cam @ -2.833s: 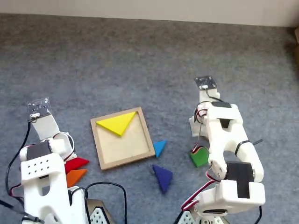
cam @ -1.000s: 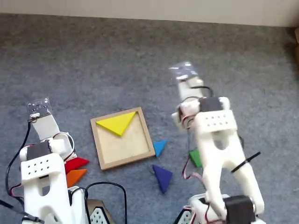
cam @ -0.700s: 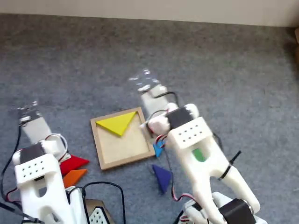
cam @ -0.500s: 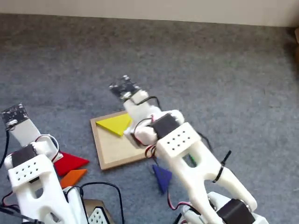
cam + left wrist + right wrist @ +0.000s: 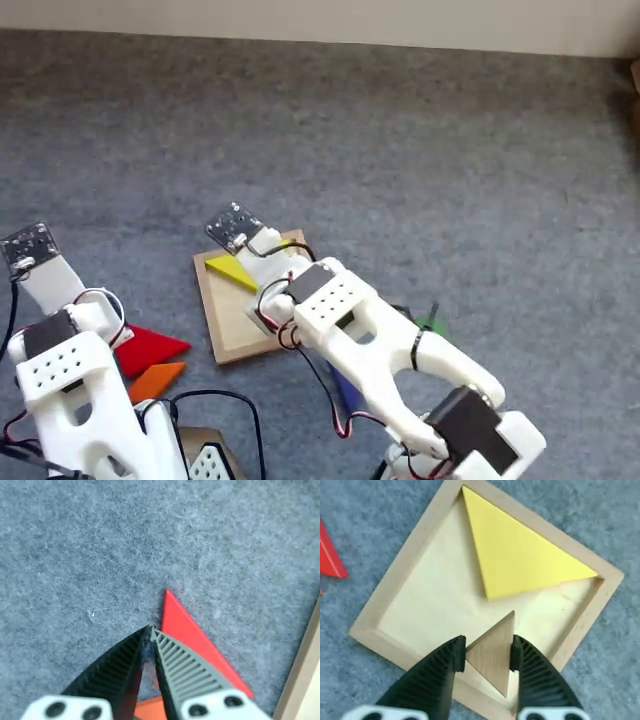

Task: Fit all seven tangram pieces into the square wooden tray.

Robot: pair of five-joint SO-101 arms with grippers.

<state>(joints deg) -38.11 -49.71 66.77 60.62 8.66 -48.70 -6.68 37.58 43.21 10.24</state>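
**Right arm over tray with wood triangle; left arm beside red triangle**

Nearest the bases, left side: left gripper point(image 5: 150, 630) is clenched, its ribbed fingers meeting at the tips with nothing between them. The tips sit over grey carpet point(image 5: 450, 150), just beside one sharp corner of the red triangle point(image 5: 192, 635). The orange piece point(image 5: 160, 378) lies flat just nearer than the red one, close to it; I cannot tell if they touch. Both are on the carpet, outside the tray, near its left rim.

Nearest the bases, right side: blue piece point(image 5: 350, 385) is on the carpet, mostly covered by the right arm. A sliver of the green piece point(image 5: 432, 325) shows past the arm's far edge.

Middle: tray point(image 5: 412, 555) lies flat on the carpet, turned slightly off square. The right arm reaches across it from the right. Right gripper point(image 5: 487, 652) grasps the wood triangle point(image 5: 492, 665), one finger on each side, over the tray's floor by the right rim. I cannot tell whether the piece rests on the floor or hangs just above it.

Far side of tray: yellow triangle point(image 5: 520, 560) lies flat inside, its long side along the far rim. One corner of the wood triangle comes near it but stays apart.
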